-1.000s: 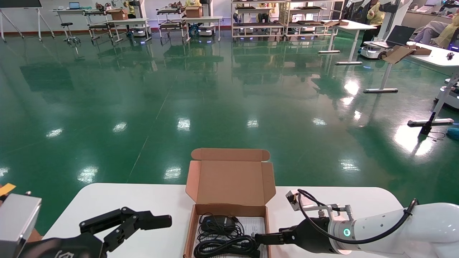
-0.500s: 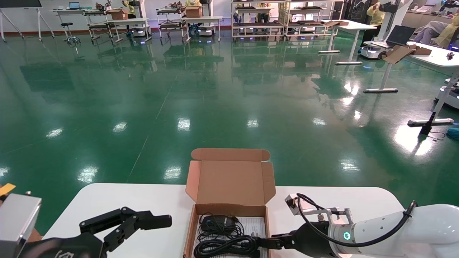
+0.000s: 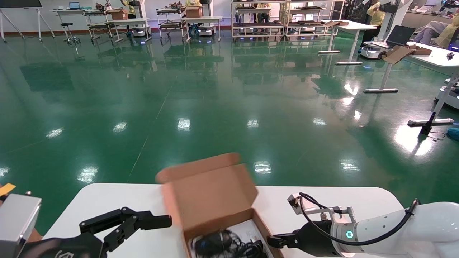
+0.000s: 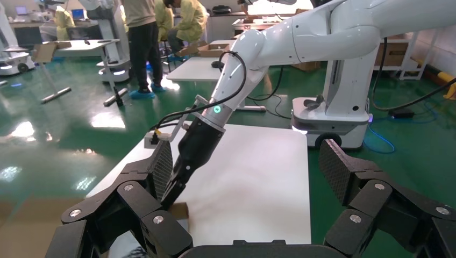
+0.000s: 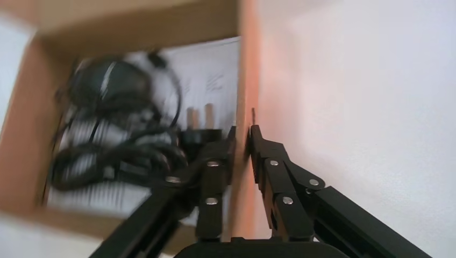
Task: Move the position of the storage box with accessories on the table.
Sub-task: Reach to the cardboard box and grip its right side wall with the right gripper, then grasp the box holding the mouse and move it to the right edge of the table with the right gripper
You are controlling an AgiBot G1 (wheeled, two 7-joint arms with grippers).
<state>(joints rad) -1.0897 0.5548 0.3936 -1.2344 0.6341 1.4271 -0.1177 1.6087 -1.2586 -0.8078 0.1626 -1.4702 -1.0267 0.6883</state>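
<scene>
Your right pincer (image 5: 242,137) is clamped on the side wall of the box (image 3: 211,200), which sits skewed mid-worktop (image 3: 107,200), lid up, cables (image 5: 115,134) and paper inside. Your left pincer (image 3: 143,224) hovers wide beside the box.

Storage box (image 3: 211,200) motion-blurred in head view, near end cut by frame bottom. Accessories (image 3: 224,245) inside box smeared, cables and device indistinct. Right gripper (image 5: 242,137) tips hide box wall strip. Left gripper (image 3: 143,222) base cut off beside box.
</scene>
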